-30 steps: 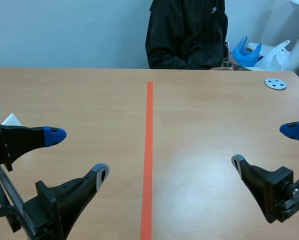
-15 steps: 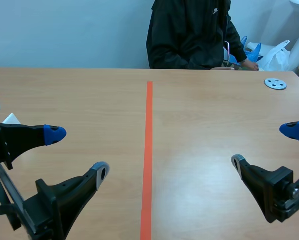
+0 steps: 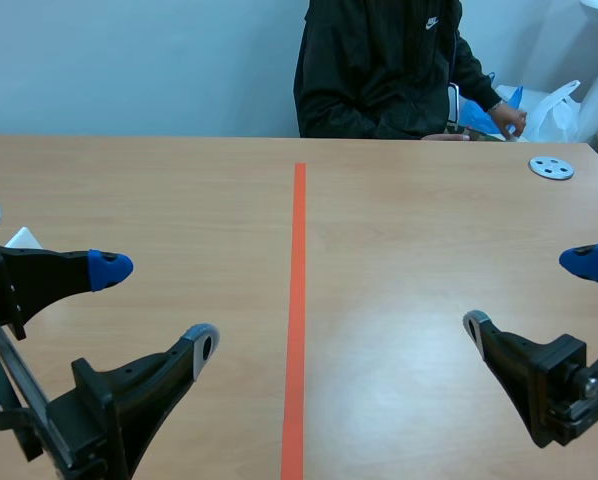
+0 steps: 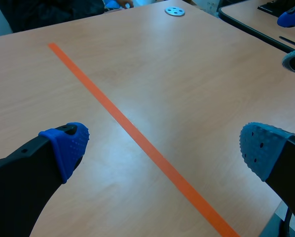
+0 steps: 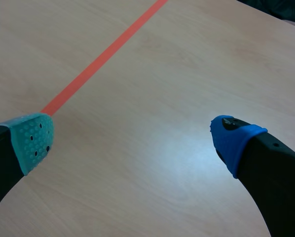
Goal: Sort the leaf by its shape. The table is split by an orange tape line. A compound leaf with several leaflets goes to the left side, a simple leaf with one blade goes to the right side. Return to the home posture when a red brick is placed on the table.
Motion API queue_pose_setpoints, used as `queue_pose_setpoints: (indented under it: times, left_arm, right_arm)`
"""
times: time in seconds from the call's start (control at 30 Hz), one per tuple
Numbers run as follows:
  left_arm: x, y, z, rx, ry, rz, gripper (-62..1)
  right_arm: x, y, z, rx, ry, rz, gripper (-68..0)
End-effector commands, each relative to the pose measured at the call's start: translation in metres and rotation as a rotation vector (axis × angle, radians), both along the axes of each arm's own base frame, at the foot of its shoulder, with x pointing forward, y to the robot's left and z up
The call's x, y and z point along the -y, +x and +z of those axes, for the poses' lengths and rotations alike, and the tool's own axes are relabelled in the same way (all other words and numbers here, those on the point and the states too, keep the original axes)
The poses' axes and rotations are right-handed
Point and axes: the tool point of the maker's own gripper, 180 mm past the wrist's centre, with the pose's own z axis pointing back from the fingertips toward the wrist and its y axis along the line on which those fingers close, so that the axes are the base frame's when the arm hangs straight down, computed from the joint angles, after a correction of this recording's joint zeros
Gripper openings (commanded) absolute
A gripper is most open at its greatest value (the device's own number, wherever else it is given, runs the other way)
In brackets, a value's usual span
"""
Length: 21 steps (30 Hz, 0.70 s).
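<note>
No leaf and no red brick show in any view. An orange tape line [image 3: 297, 300] runs down the middle of the wooden table [image 3: 399, 230]. My left gripper [image 3: 159, 308] rests low at the near left, open, with nothing between its fingers; the left wrist view shows the same gripper [image 4: 165, 143] standing over the tape line [image 4: 137, 136]. My right gripper [image 3: 534, 290] sits low at the near right, also open and holding nothing. Under that gripper [image 5: 132, 136] in the right wrist view lies only bare wood.
A person in a black jacket [image 3: 379, 70] sits across the table, a hand [image 3: 507, 120] out by blue and white plastic bags [image 3: 539, 110]. A small grey disc [image 3: 551, 167] lies at the far right. A white object [image 3: 21, 240] pokes out by my left arm.
The person's arm has swung out toward the bags at the far right. Neither of my arms has moved.
</note>
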Motion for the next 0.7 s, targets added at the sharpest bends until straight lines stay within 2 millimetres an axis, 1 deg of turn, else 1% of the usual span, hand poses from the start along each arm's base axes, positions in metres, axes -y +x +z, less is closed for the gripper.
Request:
queue_pose_setpoints:
  times: [0.0, 0.67]
  left_arm:
    - [0.0001, 0.0011, 0.0045, 0.012, -0.019, 0.003, 1.4]
    - [0.0000, 0.0009, 0.0033, 0.006, -0.013, 0.003, 1.4]
  right_arm:
    - [0.0009, 0.0049, 0.0088, 0.031, 0.009, -0.005, 0.4]
    - [0.0009, 0.0049, 0.0089, 0.032, 0.009, -0.005, 0.4]
